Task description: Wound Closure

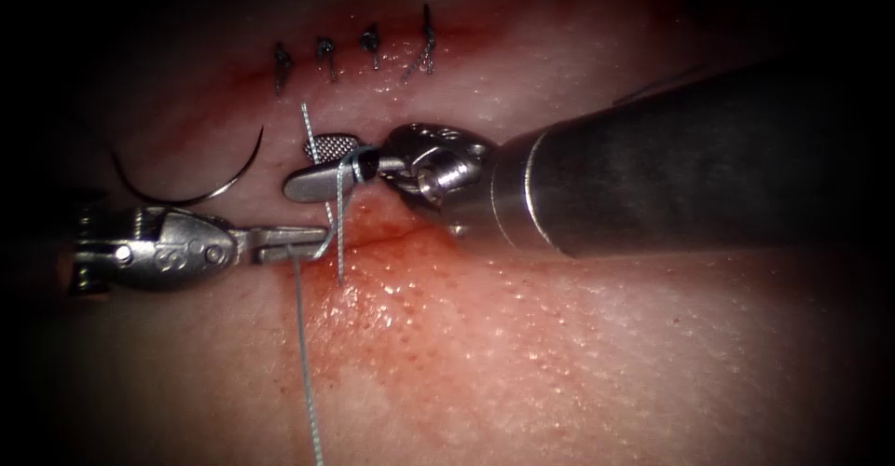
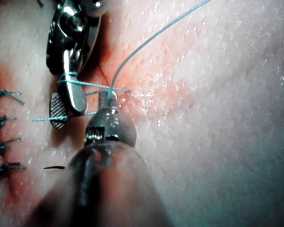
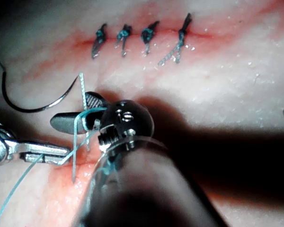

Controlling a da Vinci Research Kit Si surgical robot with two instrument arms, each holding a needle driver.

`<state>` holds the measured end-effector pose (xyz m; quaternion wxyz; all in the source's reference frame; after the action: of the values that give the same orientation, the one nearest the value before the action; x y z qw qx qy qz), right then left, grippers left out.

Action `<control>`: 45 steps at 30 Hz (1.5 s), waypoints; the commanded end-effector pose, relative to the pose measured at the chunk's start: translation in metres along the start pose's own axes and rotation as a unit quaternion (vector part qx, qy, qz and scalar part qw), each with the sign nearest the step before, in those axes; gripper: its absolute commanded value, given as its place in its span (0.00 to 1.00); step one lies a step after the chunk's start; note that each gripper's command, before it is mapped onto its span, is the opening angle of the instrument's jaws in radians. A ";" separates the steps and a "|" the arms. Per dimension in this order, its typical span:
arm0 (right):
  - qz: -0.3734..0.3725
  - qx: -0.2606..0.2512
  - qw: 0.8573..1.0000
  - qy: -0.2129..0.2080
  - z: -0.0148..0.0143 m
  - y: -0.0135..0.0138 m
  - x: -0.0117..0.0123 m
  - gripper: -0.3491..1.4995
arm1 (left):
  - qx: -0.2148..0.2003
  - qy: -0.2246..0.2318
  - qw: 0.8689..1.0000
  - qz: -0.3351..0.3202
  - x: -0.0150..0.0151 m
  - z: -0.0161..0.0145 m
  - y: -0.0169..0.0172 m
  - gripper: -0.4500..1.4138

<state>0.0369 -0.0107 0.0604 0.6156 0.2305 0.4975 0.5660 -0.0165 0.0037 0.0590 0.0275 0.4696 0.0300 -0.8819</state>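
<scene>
Two tools: left tool (image 1: 289,242) clamps thread (image 1: 305,373); right tool (image 1: 322,163) apart, thread-wrapped; needle (image 1: 191,182) lies loose on tissue (image 1: 559,354).

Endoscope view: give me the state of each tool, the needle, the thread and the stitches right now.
Left tool: jaws shut on the thread.
Right tool: jaws open, thread looped around them.
Needle: free of both tools, lying on the tissue just above the left tool.
Thread: runs from the left tool's jaws down over the tissue.
Stitches: four, tied, in a row.
</scene>
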 end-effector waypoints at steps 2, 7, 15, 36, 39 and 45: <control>-0.004 0.000 1.000 0.001 0.0014 -0.0002 -0.0008 0.68 | 0.000 0.000 1.000 -0.001 -0.0002 0.0009 0.0002 0.00; -0.022 -0.003 1.000 0.004 0.0021 -0.0003 -0.0011 0.47 | 0.000 0.000 1.000 0.000 -0.0003 0.0007 0.0002 0.00; -0.093 -0.019 0.995 0.013 0.0011 -0.0018 -0.0010 0.00 | 0.000 0.001 1.000 -0.013 -0.0007 0.0005 0.0002 0.00; -0.173 -0.101 0.979 -0.026 -0.0046 -0.0075 -0.0043 0.00 | 0.043 -0.016 0.997 -0.061 -0.0024 -0.0038 -0.0069 0.00; -0.172 -0.116 0.977 -0.038 -0.0052 -0.0080 -0.0047 0.00 | 0.053 -0.020 0.996 -0.075 -0.0025 -0.0045 -0.0086 0.00; -0.198 -0.109 0.973 -0.048 -0.0074 -0.0089 -0.0059 0.00 | 0.075 -0.032 0.994 -0.078 -0.0037 -0.0056 -0.0116 0.00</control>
<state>0.0348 -0.0198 0.0515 0.7618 0.0834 0.4376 0.4704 -0.0098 0.0164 0.0588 -0.0758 0.4349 -0.0070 -0.8972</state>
